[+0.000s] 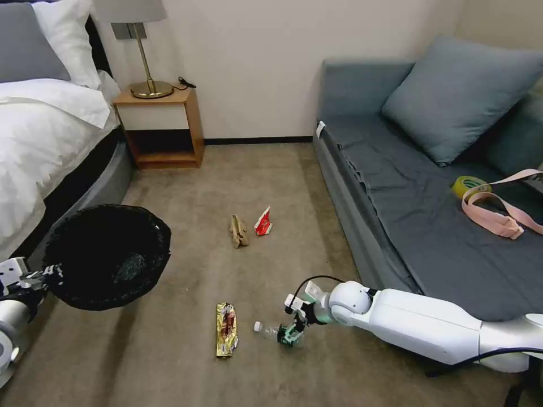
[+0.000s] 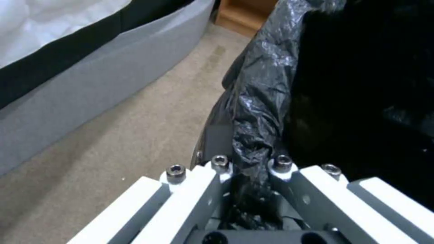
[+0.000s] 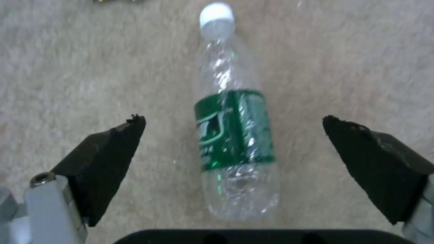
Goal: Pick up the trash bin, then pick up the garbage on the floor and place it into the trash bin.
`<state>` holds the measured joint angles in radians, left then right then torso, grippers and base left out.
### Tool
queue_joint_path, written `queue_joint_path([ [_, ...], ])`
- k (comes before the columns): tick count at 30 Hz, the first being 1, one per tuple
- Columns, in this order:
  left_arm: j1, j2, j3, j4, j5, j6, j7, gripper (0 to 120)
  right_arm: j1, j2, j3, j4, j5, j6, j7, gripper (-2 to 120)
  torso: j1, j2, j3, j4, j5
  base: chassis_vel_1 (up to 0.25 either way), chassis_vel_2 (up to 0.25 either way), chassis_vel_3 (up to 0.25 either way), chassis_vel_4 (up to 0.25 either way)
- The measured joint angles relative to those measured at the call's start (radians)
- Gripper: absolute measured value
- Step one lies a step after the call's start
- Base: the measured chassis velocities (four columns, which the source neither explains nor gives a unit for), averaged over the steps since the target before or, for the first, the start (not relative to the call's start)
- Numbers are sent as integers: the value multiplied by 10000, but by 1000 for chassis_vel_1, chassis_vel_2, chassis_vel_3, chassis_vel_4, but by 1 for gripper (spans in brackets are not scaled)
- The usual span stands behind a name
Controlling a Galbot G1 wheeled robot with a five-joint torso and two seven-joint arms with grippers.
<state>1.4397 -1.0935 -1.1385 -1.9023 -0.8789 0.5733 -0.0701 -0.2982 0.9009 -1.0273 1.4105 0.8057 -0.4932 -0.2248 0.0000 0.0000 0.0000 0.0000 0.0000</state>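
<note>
The clear bottle lies on the carpet at lower centre of the head view, between the wide-spread fingers of the right gripper, untouched. At left, the left gripper is clamped on the bag-covered rim of the trash bin, held off the floor. The gold wrapper lies beside the bottle; brown paper and red packet lie farther up.

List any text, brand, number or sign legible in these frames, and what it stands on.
None can be read.
Clear plastic bottle's green label: white lettering, too blurred.
Gold-yellow snack wrapper on the carpet: print too small.
Red-and-white packet: print too small.
Yellow-green tape roll on the grey sofa: markings too small.
</note>
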Motion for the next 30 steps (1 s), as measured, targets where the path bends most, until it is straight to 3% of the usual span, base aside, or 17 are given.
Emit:
queue_joint_path([
  [20, -29, 16, 58, 294, 21, -153, 135, 1, -572, 617, 100, -1024, -616, 137, 6, 99, 0, 0, 0, 0, 0, 0, 0, 0, 0],
  [22, -33, 20, 54, 318, 24, -164, 139, 1, -597, 639, 104, -1099, -671, 168, -3, 96, 0, 0, 0, 0, 0, 0, 0, 0, 0],
  [30, -119, 39, 112, 404, 33, -172, 152, 1, -828, 817, 171, -1486, -923, 381, -107, 64, 0, 0, 0, 0, 0, 0, 0, 0, 0],
])
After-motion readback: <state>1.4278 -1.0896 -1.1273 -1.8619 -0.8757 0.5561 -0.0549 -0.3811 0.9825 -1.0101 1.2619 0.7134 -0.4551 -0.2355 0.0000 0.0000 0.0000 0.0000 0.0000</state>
